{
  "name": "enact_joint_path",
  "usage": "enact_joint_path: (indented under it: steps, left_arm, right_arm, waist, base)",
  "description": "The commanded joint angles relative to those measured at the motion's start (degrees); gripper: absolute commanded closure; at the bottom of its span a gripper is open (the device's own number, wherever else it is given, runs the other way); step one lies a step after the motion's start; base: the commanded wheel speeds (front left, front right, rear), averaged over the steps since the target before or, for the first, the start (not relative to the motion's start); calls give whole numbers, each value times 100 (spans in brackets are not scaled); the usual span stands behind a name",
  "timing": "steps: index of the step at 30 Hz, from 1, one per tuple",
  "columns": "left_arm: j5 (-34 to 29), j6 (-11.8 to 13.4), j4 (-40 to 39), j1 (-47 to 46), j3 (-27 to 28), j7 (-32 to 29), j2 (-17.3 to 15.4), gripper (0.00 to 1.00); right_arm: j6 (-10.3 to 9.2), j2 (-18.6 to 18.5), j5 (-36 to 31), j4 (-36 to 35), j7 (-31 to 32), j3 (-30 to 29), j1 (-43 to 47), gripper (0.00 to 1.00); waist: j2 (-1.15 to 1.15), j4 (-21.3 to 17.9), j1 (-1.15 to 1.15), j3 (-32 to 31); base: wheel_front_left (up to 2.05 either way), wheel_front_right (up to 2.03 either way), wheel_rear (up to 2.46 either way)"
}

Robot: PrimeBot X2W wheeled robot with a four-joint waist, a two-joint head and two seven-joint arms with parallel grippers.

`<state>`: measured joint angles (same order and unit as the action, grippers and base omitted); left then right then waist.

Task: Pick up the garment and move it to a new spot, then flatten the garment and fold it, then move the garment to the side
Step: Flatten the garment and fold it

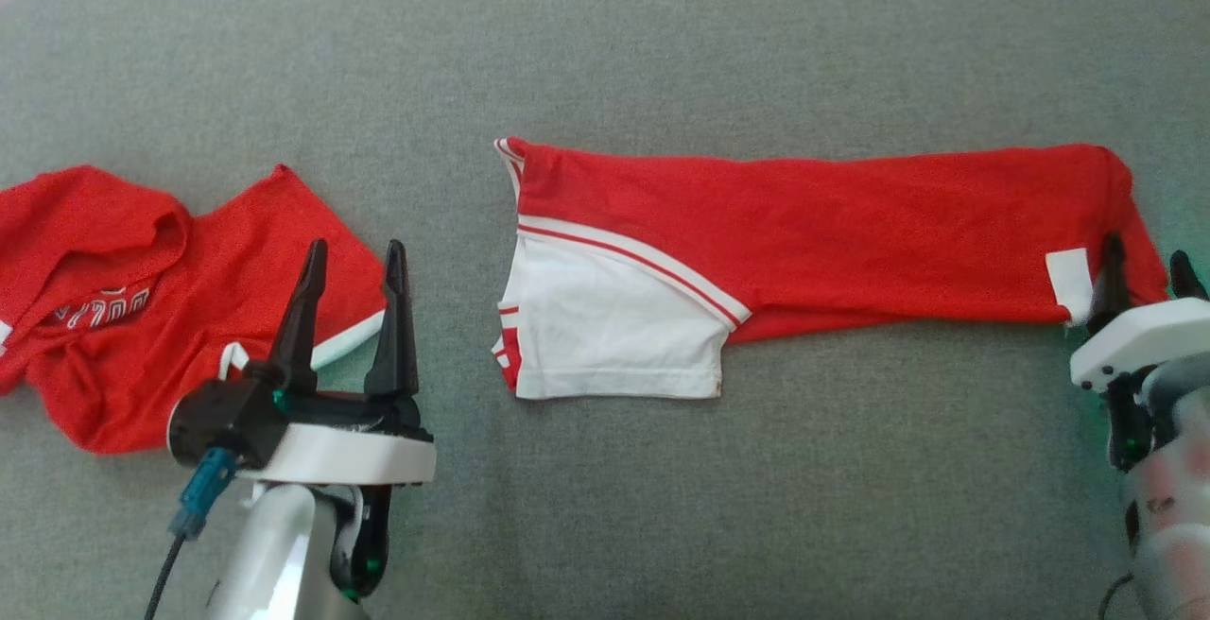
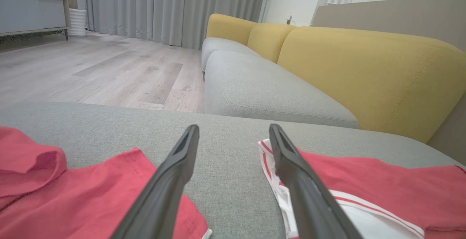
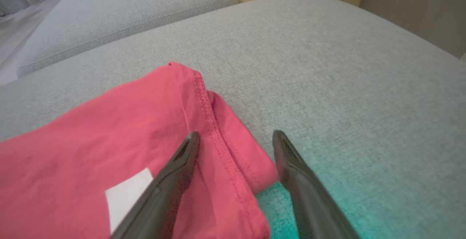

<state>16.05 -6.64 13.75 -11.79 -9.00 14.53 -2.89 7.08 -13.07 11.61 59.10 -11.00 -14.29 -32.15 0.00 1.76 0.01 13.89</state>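
The garment (image 1: 851,223) is red with a white panel at its left end. It lies flat in a long, narrow folded strip across the grey cushion (image 1: 662,507). My right gripper (image 1: 1148,249) stands open over the strip's right end, beside a white label (image 1: 1068,284). In the right wrist view, this gripper (image 3: 236,134) straddles the hemmed corner of the garment (image 3: 109,140), one finger over cloth and the other over bare cushion. My left gripper (image 1: 355,248) is open and empty, just left of the white panel. In the left wrist view, that gripper (image 2: 233,128) points across grey cushion with the garment (image 2: 382,180) to its right.
A second red garment (image 1: 123,318) with white lettering lies crumpled at the cushion's left end, partly under my left fingers; it also shows as red cloth (image 2: 72,191). Beyond the cushion are a sofa with yellow backs (image 2: 364,71) and wooden floor (image 2: 91,71).
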Motion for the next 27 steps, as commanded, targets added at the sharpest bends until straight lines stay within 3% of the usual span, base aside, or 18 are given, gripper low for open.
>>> enact_joint_path:
  steps: [1,7,8,9,10,20,27]
  left_arm:
    - [-43,-35,-165,-209,243,47,-19,0]
    - [-104,-71,-138,-331,337,47,-4,0]
    - [-110,-73,-135,-344,350,47,-3,0]
    - [-115,-74,-131,-357,361,47,-2,0]
    - [-119,-76,-126,-368,370,47,-2,0]
    - [-87,-82,-44,-411,333,47,1,0]
    - [-40,-83,-4,-320,260,47,1,0]
  right_arm:
    - [41,-5,-107,-66,-49,51,-188,0]
    - [41,256,-162,349,4,-227,-451,0]
    - [41,300,-113,368,43,-217,-474,18]
    - [41,331,-52,377,75,-207,-493,78]
    - [41,348,12,375,93,-197,-508,100]
    - [41,-6,296,317,177,-117,-543,100]
    - [41,-860,-150,531,-111,-638,-623,100]
  waist:
    - [0,31,-1,91]
    - [0,-26,-1,263]
    - [0,-42,-1,275]
    - [0,-56,-1,283]
    - [0,-71,-1,287]
    - [0,-128,-1,182]
    - [0,-92,-1,-13]
  base:
    - [0,0,0]
    - [0,0,0]
    - [0,0,0]
    - [0,0,0]
    - [0,0,0]
    - [0,0,0]
    - [0,0,0]
